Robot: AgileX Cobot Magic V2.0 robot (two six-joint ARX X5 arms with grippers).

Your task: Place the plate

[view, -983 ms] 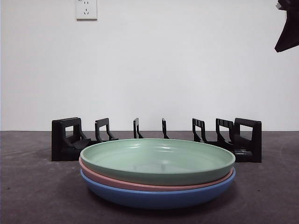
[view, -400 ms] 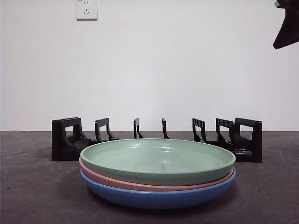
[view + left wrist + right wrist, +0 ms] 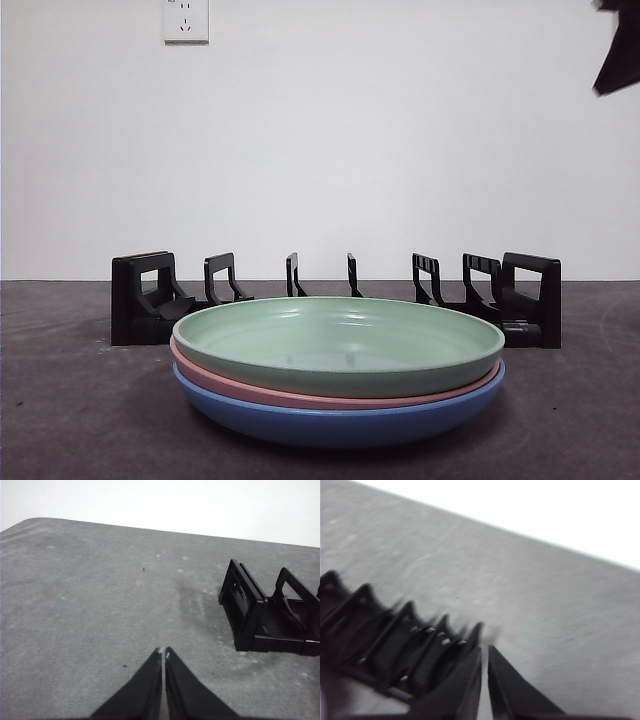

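Three plates lie stacked at the table's front: a green plate on top, a pink plate under it, a blue plate at the bottom. Behind them stands a black slotted plate rack, whose end also shows in the left wrist view and blurred in the right wrist view. My left gripper is shut and empty above bare table beside the rack's end. My right gripper is shut and empty, high above the rack's other end; it appears as a black tip at the top right corner.
The dark grey table stretches around the plates. A white wall with a power socket stands behind the rack.
The black tip at the top right has risen and drawn further toward the corner. The plates and the rack have not moved.
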